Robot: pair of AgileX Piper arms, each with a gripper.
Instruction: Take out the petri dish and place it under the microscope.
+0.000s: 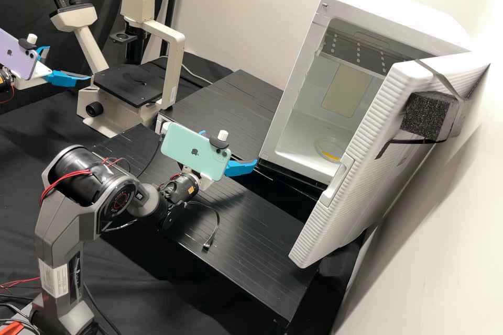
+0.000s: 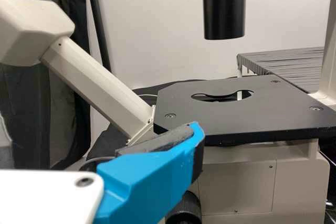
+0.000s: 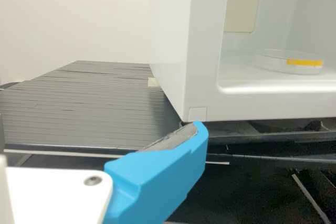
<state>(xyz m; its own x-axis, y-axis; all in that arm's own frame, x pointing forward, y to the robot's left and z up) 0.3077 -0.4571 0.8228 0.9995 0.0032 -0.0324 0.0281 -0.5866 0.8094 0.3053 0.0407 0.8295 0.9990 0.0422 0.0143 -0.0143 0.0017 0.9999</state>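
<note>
Gaping wide outside white cabinet (image 1: 390,13), right hand (image 1: 234,147) lies nearer petri dish (image 1: 331,149), inside, rightward across frame; left hand (image 1: 69,63), also wide, near microscope (image 1: 174,65).

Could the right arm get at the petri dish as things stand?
Probably yes: the door of the white cabinet is open, and the petri dish lies on its floor. The right gripper is outside by a lower corner, so it would likely have to clear the front edge.

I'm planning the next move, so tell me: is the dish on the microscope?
No, the dish lies inside the white cabinet, whose door stands open.
</note>
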